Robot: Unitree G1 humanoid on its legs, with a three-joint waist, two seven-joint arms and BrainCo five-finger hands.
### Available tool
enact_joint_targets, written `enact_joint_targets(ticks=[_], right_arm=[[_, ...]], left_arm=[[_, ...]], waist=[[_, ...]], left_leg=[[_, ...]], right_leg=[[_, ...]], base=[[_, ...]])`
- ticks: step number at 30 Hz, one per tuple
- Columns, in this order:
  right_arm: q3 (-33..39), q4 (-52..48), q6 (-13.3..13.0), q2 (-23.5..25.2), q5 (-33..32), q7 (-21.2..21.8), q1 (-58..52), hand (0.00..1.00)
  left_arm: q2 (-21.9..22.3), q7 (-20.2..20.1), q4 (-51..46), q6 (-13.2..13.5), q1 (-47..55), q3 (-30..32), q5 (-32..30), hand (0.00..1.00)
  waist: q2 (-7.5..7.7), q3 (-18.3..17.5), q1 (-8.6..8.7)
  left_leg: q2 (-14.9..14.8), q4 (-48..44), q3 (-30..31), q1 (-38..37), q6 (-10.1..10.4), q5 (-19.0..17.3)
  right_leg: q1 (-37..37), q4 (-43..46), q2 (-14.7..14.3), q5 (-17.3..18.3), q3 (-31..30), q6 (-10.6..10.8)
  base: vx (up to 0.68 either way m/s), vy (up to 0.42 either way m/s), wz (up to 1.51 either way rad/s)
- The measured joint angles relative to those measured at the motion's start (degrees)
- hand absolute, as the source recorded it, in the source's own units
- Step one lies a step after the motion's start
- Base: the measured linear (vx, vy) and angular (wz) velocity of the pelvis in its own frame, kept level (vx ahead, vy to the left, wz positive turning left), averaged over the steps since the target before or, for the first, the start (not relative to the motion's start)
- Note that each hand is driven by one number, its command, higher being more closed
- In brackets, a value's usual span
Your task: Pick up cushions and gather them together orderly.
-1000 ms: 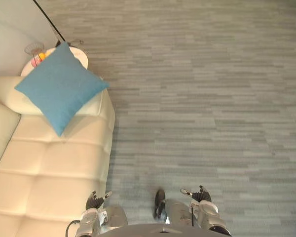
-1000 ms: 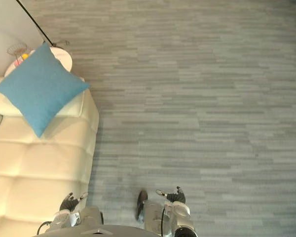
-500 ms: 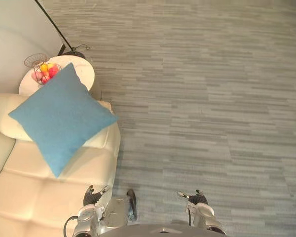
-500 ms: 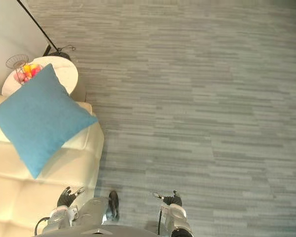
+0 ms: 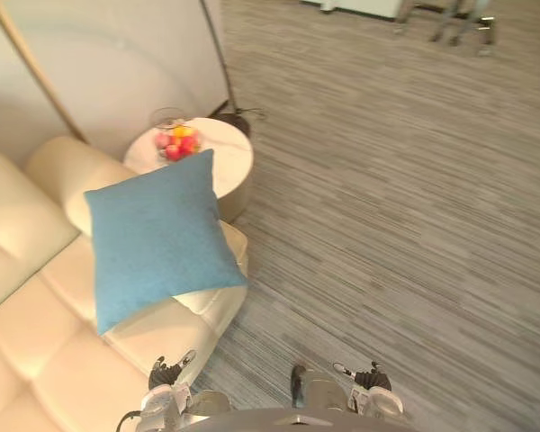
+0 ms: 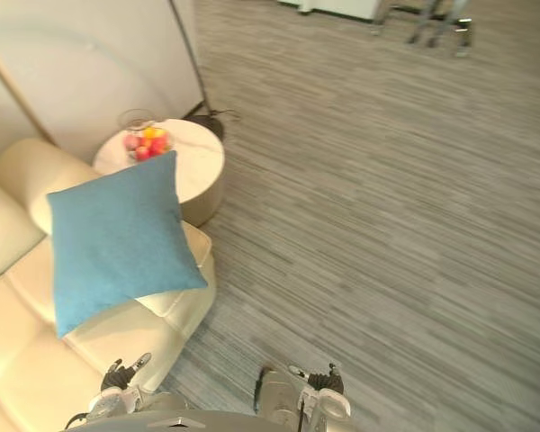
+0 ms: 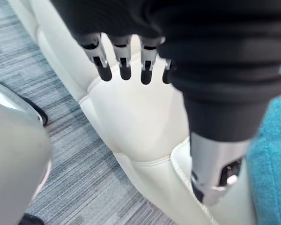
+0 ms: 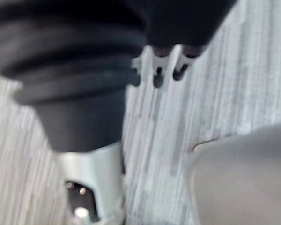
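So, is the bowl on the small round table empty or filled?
Filled, not empty: the bowl on the round table holds what looks like red and yellow fruit, heaped inside it.

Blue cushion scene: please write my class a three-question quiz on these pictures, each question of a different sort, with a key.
1. True or false: the left hand is holding the blue cushion.
2. What stands on the round table? A a book; B a bowl of fruit; C a second cushion.
3. Fill in: the blue cushion rests on the cream ___.

Key: 1 false, the hand is open and empty. 2 B. 3 sofa.
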State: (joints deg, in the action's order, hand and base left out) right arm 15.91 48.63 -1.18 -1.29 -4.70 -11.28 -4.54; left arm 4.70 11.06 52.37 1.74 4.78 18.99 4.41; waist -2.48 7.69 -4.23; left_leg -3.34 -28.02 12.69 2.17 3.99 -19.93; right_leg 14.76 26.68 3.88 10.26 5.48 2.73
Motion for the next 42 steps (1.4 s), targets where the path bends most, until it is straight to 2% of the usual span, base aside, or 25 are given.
enact_joint_targets(ticks=[1, 2, 3, 5, 6, 7, 8, 9, 10, 12, 14, 16, 19, 20, 22, 23, 24, 26, 27, 28, 29, 31, 34, 38, 42], right_arm=[[0.0, 0.1, 0.1, -0.1, 0.0, 0.0, 0.4, 0.0], [0.0, 0.1, 0.1, 0.4, 0.0, 0.0, 0.5, 0.0], [0.0, 0.1, 0.1, 0.5, 0.0, 0.0, 0.4, 0.0], [0.1, 0.1, 0.0, 0.8, -0.6, 0.0, 0.3, 0.0], [0.1, 0.0, -0.1, 0.7, -0.6, 0.0, 0.4, 0.0], [0.1, 0.1, -0.2, 0.7, -0.6, 0.0, 0.7, 0.0], [0.2, 0.1, -0.2, 0.6, -0.6, 0.0, 0.6, 0.0], [0.8, 1.6, -0.1, 0.7, -0.6, 0.0, 1.2, 0.0], [0.6, 2.5, 0.1, 1.5, -0.6, 0.1, 1.4, 0.0], [0.8, 4.8, 0.2, 2.5, -0.6, 0.1, 2.1, 0.0], [1.3, 5.2, 0.2, 2.6, -0.6, 0.1, 1.9, 0.0], [1.2, 6.5, 0.2, 2.4, -0.5, 0.2, 2.0, 0.0], [1.0, 6.0, 0.1, 1.3, 0.0, 0.8, 2.1, 0.0], [0.5, 5.9, 0.1, 1.1, 0.1, 0.8, 2.1, 0.0], [-0.7, 5.9, 0.1, 1.6, 0.1, 0.9, 1.9, 0.0], [-1.3, 5.9, -0.1, 1.7, 0.1, 0.8, 1.6, 0.0], [-1.2, 5.9, -0.4, 1.7, 0.0, 0.8, 1.4, 0.0], [-1.2, 6.1, -0.3, 1.6, -0.1, 0.8, 1.2, 0.0], [-1.2, 6.3, -0.3, 1.6, -0.3, 0.8, 0.8, 0.0], [-1.1, 6.3, -0.3, 1.8, -0.4, 0.8, 0.5, 0.0], [0.3, 6.2, -0.3, 1.8, -1.2, 0.8, 0.4, 0.0], [1.3, 6.3, -0.1, 0.7, -1.6, 0.8, 0.4, 0.0], [2.8, 6.3, -0.1, 0.2, -1.6, 0.8, 0.2, 0.0], [3.5, 5.7, -0.1, 0.2, -1.6, 0.7, 0.2, 0.0], [3.9, -3.4, -0.4, 0.0, -1.6, 0.4, -1.3, 0.0]], left_arm=[[0.0, 0.0, 0.1, -0.1, 0.0, 0.4, 0.0, 0.0], [0.0, 0.0, 0.1, -0.1, 0.1, 0.9, 0.1, 0.0], [0.0, 0.0, 0.0, -0.1, 0.1, 0.9, 0.1, 0.0], [-0.6, 0.0, -0.4, 0.1, 0.2, -0.3, 0.1, 0.0], [-0.7, 0.0, -0.6, 0.1, 0.4, -0.7, 0.1, 0.0], [-1.0, 0.0, -0.4, 0.2, 0.4, -1.5, 0.1, 0.0], [-1.1, 0.0, -0.2, 0.2, 0.4, -1.7, 0.0, 0.0], [-1.8, -0.2, 0.6, 0.1, -0.2, -2.4, -0.1, 0.0], [-3.3, -0.2, 0.7, 0.2, -0.2, -3.2, -0.2, 0.0], [-5.6, -0.2, 1.6, 0.2, -0.3, -4.6, -0.2, 0.0], [-6.2, -0.2, 2.7, 0.2, -0.6, -5.0, -0.2, 0.0], [-6.5, -0.3, 3.9, 0.3, -0.6, -5.1, -0.2, 0.0], [-6.3, -0.6, 4.9, 0.4, -0.6, -5.7, -0.2, 0.0], [-6.5, -0.6, 4.5, 0.4, -0.5, -6.0, -0.1, 0.0], [-8.0, -0.4, 4.3, 0.3, -0.1, -5.8, 0.0, 0.0], [-8.1, -0.2, 3.8, 0.3, 0.0, -5.4, 0.0, 0.0], [-7.7, -0.2, 3.3, 0.4, 0.0, -5.3, 0.0, 0.0], [-7.4, -0.1, 3.3, 0.5, 0.0, -4.7, 0.0, 0.0], [-7.1, -0.1, 3.3, 0.6, 0.0, -3.9, 0.0, 0.0], [-7.0, -0.1, 3.3, 0.6, 0.0, -3.6, 0.0, 0.0], [-6.1, 0.0, 4.0, 0.6, -0.2, -3.0, 0.1, 0.0], [-3.9, 0.1, 4.0, 0.7, 0.0, -1.9, 0.1, 0.0], [-2.8, 0.0, 4.0, 0.7, 0.6, -1.5, 0.1, 0.0], [-3.2, 0.0, 4.0, 0.7, 0.3, -1.6, 0.1, 0.0], [-5.3, 0.2, 2.0, 0.5, 0.7, -1.6, 0.1, 0.0]], waist=[[-0.42, 0.1, -0.29], [-0.36, 0.1, -0.34], [-0.25, 0.2, -0.34], [0.27, 0.2, -0.42], [0.25, 0.2, -0.51], [0.17, 0.1, -0.39], [0.04, 0.0, -0.31], [0.73, -0.3, -0.52], [2.39, -0.6, -0.71], [4.27, -1.2, -0.67], [4.56, -1.1, -0.63], [4.35, -1.1, -0.48], [3.48, -1.0, 0.38], [3.99, -0.7, 0.86], [5.46, -0.4, 1.39], [5.8, -0.3, 1.55], [5.62, -0.2, 1.98], [5.58, -0.2, 2.31], [5.97, -0.3, 2.38], [6.54, -0.3, 2.36], [6.03, -0.2, 2.53], [3.69, -0.9, 2.15], [2.2, -1.7, 2.29], [2.77, -2.3, 2.59], [3.87, -2.8, 2.63]], left_leg=[[-1.7, -4.6, -4.4, 3.0, 2.6, 1.5], [-4.0, -8.0, -10.7, 5.0, 2.7, 1.6], [-5.2, -9.1, -13.7, 5.5, 2.4, 1.6], [-9.1, -8.5, -26.7, 5.9, 0.5, 2.2], [-9.7, -7.3, -29.0, 5.9, 0.0, 2.5], [-10.2, -1.2, -33.3, 6.8, -1.8, 4.7], [-10.3, 1.4, -34.1, 6.9, -2.3, 6.6], [-8.0, 6.7, -34.7, 7.2, -1.6, 10.8], [-5.7, 10.6, -34.6, 6.6, -2.1, 12.7], [-2.7, 14.9, -33.1, 6.2, -3.0, 15.2], [-1.1, 16.1, -32.2, 4.9, -3.3, 15.4], [0.7, 17.8, -31.4, 1.9, -3.6, 15.2], [2.1, 19.9, -29.5, -0.4, -5.5, 13.7], [2.7, 20.0, -28.4, -1.0, -5.8, 13.6], [2.7, 20.0, -25.9, -2.1, -6.3, 13.4], [2.2, 20.1, -24.4, -2.4, -6.3, 13.4], [1.6, 20.1, -22.8, -2.5, -6.2, 13.3], [1.3, 20.1, -21.5, -2.5, -5.9, 13.2], [1.9, 19.9, -20.6, -2.0, -4.5, 12.9], [2.4, 19.6, -20.4, -1.9, -4.1, 12.6], [2.1, 19.1, -19.2, -2.6, -3.2, 12.2], [0.5, 19.6, -19.2, -3.2, -2.3, 12.2], [-1.3, 23.9, -19.1, -6.0, -0.6, 13.2], [-1.8, 26.8, -19.1, -8.6, -0.2, 13.5], [-1.1, 27.1, -20.6, -9.3, -0.2, 13.5]], right_leg=[[-2.1, -1.2, 0.5, 0.3, 2.7, -0.6], [-4.8, -2.7, 1.1, 0.5, 5.6, -1.1], [-6.3, -3.7, 1.5, 0.6, 7.2, -1.2], [-12.1, -7.5, 3.5, 0.6, 13.4, -1.1], [-12.8, -8.1, 3.9, 0.5, 14.6, -1.0], [-13.7, -9.3, 4.9, 0.2, 17.4, -0.2], [-13.8, -9.7, 5.0, 0.0, 18.2, 0.2], [-13.8, -10.5, 6.0, -0.7, 19.4, 1.9], [-13.8, -12.7, 6.8, -1.8, 19.8, 2.4], [-15.0, -17.2, 7.2, -4.3, 20.3, 2.6], [-17.3, -19.2, 8.0, -5.1, 20.3, 3.3], [-18.7, -16.3, 9.9, -4.9, 20.4, 3.6], [-11.8, 3.8, 15.0, -4.8, 17.8, 3.3], [-8.5, 10.9, 16.2, -5.6, 14.6, 1.3], [-5.4, 16.7, 13.6, -1.5, 8.6, 0.3], [-4.6, 15.7, 10.4, 1.7, 6.1, 0.4], [-4.5, 12.0, 6.9, 3.7, 4.7, 0.7], [-4.6, 4.7, 3.8, 4.4, 3.0, 0.6], [-5.9, -5.8, 1.9, 0.9, 0.0, -0.8], [-6.3, -8.6, 2.1, -1.5, -0.6, -1.3], [-7.6, -9.1, 1.9, -3.2, 0.2, 0.0], [-8.6, -11.5, 0.3, -3.1, 1.1, -0.5], [-11.8, -15.6, -2.0, -4.2, 1.6, -1.0], [-14.7, -19.2, -3.2, -4.8, 1.4, -1.1], [-15.8, -23.0, -2.9, -7.8, -0.4, -0.8]], base=[[0.3, -0.269, 1.55], [0.22, -0.208, 1.16], [0.18, -0.156, 1.19], [0.14, -0.075, 1.32], [0.1, 0.034, 1.31], [0.05, 0.053, 0.88], [0.1, 0.148, 1.08], [0.11, 0.155, 0.79], [0.13, 0.177, 0.76], [0.1, 0.104, 0.52], [0.08, 0.13, 0.37], [0.03, 0.122, 0.2], [-0.07, 0.142, 0.36], [0.01, 0.057, 0.57], [0.06, 0.0, 0.63], [0.11, -0.071, 0.64], [0.1, -0.08, 0.62], [0.09, -0.117, 0.53], [0.09, -0.136, 0.47], [0.12, -0.171, 0.51], [0.14, -0.134, 0.32], [0.25, -0.136, 0.12], [0.24, -0.114, -0.04], [0.16, -0.019, -0.06], [0.08, 0.063, -0.15]])
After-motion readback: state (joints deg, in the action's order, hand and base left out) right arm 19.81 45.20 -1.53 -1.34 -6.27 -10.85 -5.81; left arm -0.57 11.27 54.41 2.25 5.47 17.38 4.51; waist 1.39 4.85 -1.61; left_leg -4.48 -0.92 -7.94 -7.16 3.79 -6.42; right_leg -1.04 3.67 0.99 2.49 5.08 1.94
